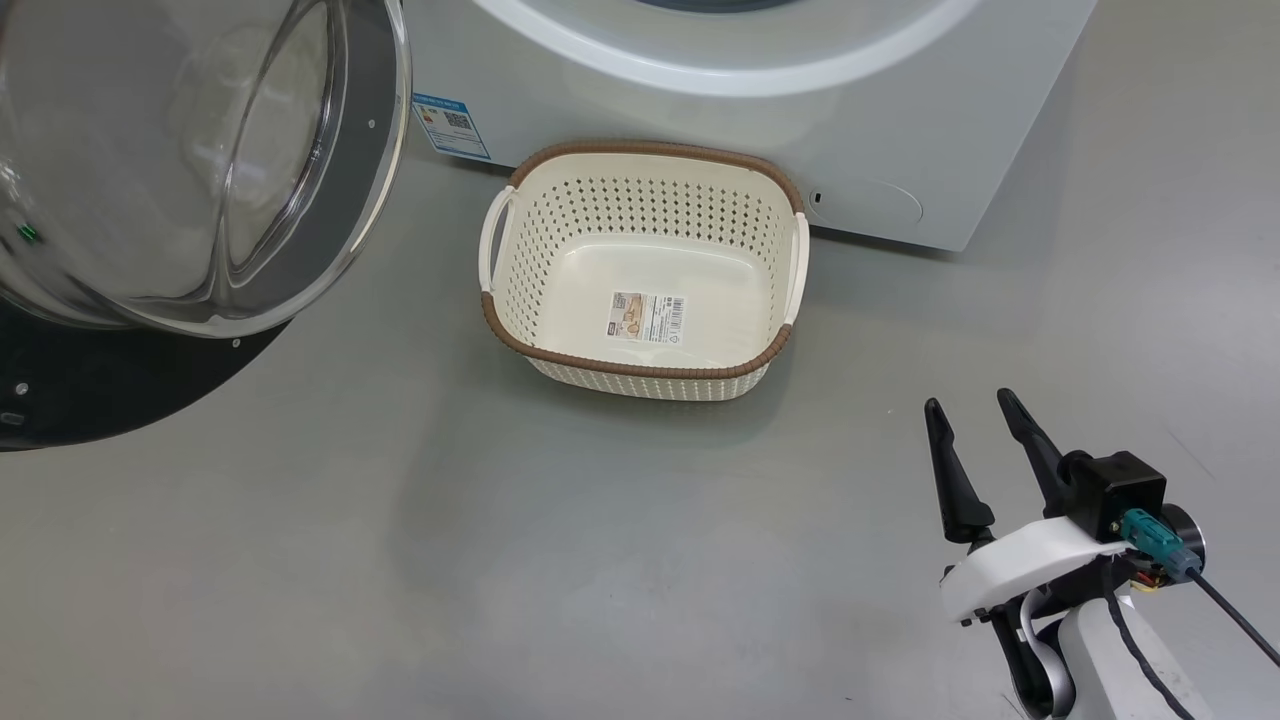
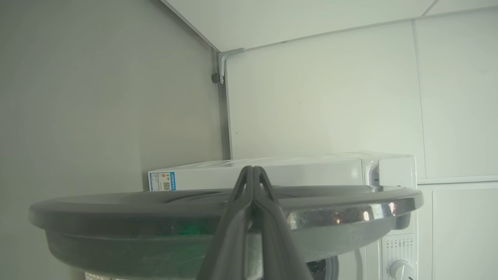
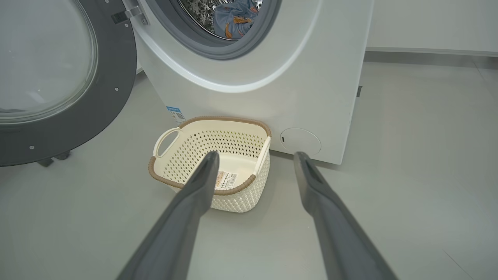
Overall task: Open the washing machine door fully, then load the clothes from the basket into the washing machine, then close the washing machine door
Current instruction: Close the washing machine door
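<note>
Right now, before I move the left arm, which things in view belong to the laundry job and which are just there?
Job:
washing machine door, open
washing machine
clothes, in the drum
basket, empty
left gripper, shut, near the door's rim
right gripper, open

Not the job:
blue sticker
round hatch
basket label
control dial
wall bracket

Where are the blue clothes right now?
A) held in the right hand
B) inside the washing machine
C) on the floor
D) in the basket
B: the right wrist view shows the clothes inside the washing machine, and the basket holds nothing but its label.
</note>
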`<state>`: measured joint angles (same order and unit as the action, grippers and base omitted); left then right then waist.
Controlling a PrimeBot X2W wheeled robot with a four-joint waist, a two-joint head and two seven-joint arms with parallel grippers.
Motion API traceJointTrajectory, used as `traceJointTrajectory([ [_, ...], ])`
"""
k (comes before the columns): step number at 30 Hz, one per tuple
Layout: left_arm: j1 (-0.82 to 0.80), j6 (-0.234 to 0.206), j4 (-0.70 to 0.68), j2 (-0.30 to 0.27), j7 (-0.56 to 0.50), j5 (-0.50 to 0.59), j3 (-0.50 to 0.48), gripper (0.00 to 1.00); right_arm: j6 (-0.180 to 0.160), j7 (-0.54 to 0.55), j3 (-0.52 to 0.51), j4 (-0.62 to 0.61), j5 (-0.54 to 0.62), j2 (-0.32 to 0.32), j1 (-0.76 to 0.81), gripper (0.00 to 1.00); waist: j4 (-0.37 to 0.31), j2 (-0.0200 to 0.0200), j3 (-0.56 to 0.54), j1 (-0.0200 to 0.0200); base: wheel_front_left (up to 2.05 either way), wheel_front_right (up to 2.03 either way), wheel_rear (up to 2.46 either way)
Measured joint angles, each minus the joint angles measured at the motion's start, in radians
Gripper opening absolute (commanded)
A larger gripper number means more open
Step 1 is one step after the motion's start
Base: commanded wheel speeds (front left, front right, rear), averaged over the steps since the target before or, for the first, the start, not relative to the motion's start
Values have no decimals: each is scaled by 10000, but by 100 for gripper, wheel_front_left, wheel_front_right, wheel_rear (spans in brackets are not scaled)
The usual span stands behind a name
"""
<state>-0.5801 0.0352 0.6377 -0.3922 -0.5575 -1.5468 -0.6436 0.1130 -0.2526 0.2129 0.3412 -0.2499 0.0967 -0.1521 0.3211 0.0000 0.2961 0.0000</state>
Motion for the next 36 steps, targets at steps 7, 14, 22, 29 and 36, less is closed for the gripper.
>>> traceJointTrajectory([
  [7,6,86,19,0,-742,-249,121,0,0,0,-13,50,-4,0,-46,100,102,0,-25,0,0,0,0],
  [14,23,102,4,12,-1622,-671,305,0,0,0,-25,127,-17,-2,-46,100,231,0,-97,0,0,0,0],
  [22,289,186,-201,63,-2993,-1221,585,0,0,0,-56,211,-115,-8,-44,100,328,0,-184,0,0,0,0],
  [29,753,186,-433,468,-4405,-1452,1101,0,0,0,-63,238,-127,-15,-41,100,411,0,-248,0,0,0,0],
  [36,1328,418,-955,729,-5352,-1804,1444,0,0,0,-63,263,-142,-36,-40,100,495,0,-330,0,0,0,0],
])
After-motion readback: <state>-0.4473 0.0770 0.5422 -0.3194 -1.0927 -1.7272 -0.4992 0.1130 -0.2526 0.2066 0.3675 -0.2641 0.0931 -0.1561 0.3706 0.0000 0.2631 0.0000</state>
